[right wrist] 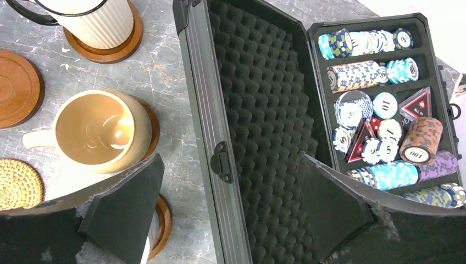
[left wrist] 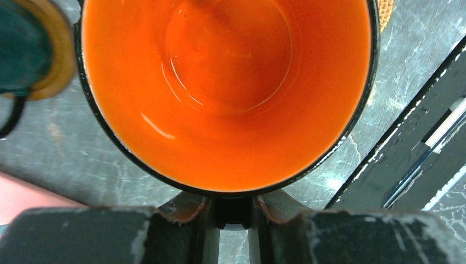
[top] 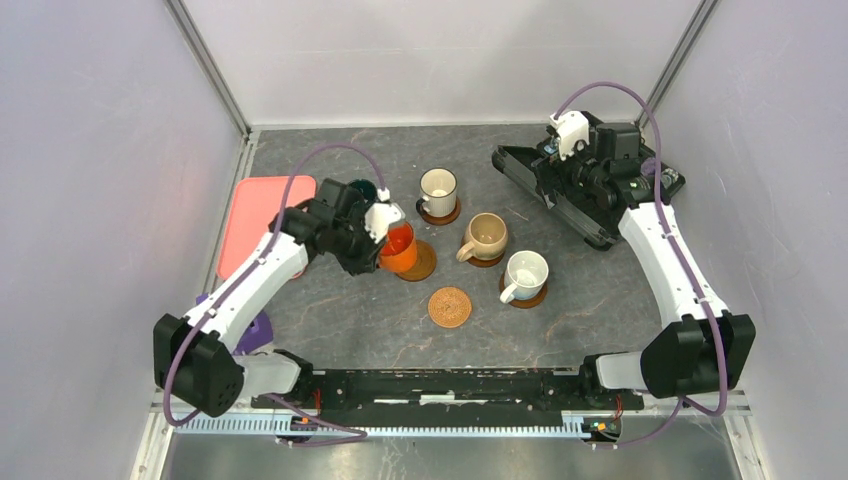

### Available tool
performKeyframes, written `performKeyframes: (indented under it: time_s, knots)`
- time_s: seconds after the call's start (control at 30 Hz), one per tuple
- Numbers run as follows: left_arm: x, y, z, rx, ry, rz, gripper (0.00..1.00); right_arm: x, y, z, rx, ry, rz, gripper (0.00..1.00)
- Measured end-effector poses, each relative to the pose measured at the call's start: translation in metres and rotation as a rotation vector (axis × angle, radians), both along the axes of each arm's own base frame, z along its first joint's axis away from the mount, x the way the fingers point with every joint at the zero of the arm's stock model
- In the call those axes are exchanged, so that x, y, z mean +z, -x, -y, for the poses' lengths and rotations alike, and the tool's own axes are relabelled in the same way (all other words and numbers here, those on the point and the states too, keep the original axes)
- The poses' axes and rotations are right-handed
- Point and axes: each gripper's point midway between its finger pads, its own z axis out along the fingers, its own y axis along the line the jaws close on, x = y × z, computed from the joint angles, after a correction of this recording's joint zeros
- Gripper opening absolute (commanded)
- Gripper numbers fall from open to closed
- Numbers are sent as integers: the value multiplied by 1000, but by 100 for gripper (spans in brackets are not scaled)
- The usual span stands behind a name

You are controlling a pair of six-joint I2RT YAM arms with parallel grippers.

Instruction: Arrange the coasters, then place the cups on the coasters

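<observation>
Gripping the orange cup (top: 398, 250) by its handle just beyond and left of the woven coaster (top: 450, 306), our left gripper (left wrist: 233, 206) risks, we judge, seating it off-centre on its brown coaster (top: 424, 264) and tipping it; our right gripper (right wrist: 229, 159) gapes empty.

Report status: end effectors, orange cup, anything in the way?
Left end effector shut on orange cup, at brown coaster. Right end effector open, over chip case. Green cup close alongside; woven coaster bare.
</observation>
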Motion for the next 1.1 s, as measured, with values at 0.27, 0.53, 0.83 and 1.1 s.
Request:
performKeyframes:
  time_s: [0.27,0.53,0.83,1.1]
  knots:
    - [-31,5,17,-4,-34,29,2,-4,4,1,-1,3,-7,98]
    - [-53,-12,35,-13,-47,65,2,-6,4,4,-4,22,-6,98]
    - [-73,-23,36,4,-76,72,2,-6,3,4,-2,28,-4,98]
    - [-90,-26,38,1,-104,67,5,-6,3,5,-5,30,-4,98]
